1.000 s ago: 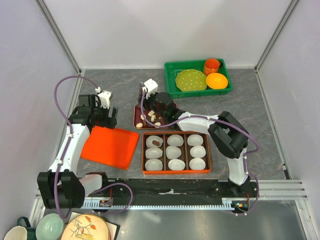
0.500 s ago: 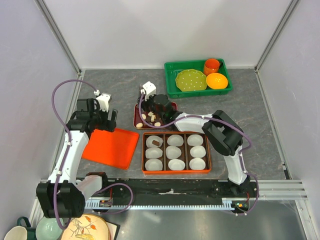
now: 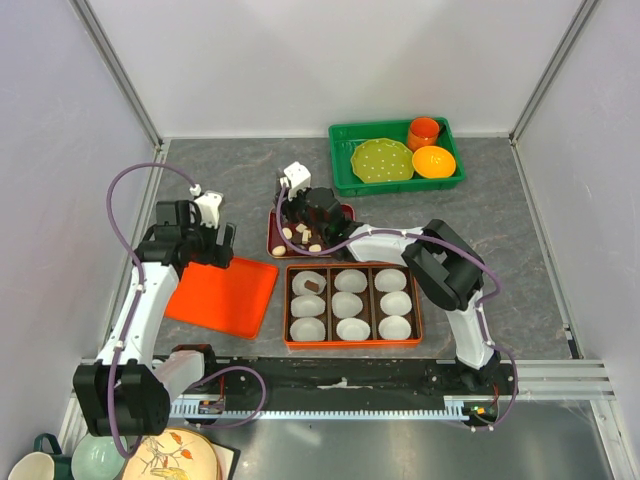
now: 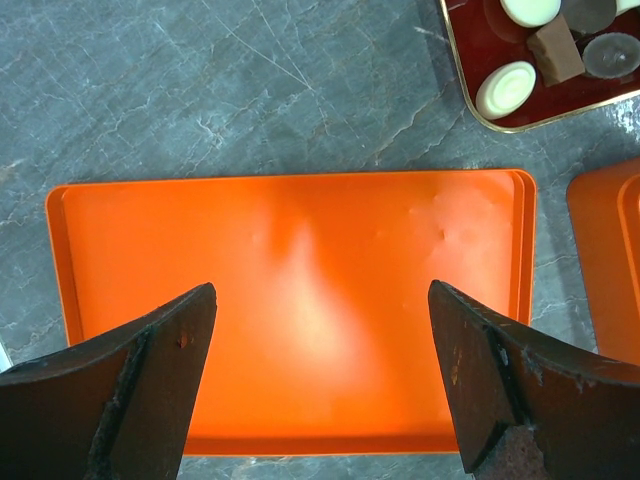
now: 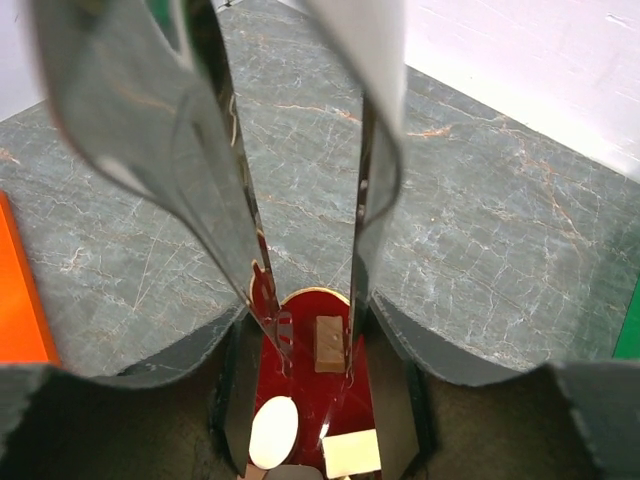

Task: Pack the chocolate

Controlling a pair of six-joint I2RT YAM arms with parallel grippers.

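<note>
Top view, the right gripper (image 3: 303,224) is above the red tray (image 3: 346,212) of chocolate (image 3: 300,237); left wrist, the left gripper (image 4: 320,292) gapes empty over the orange tray (image 4: 300,240); right wrist, its jaws hold metal tongs parted over a brown cube (image 5: 329,343), so it's a pick, I reckon, and next comes squeeze and lift.

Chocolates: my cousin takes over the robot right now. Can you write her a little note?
Left gripper: open, hovering over the flat orange tray, holding nothing.
Right gripper: partly open, above the dark red tray, holding metal tongs over a brown cube.
Done: one brown piece sits in the orange box.
Left: its other eight paper cups look empty; more chocolates wait in the red tray.
</note>
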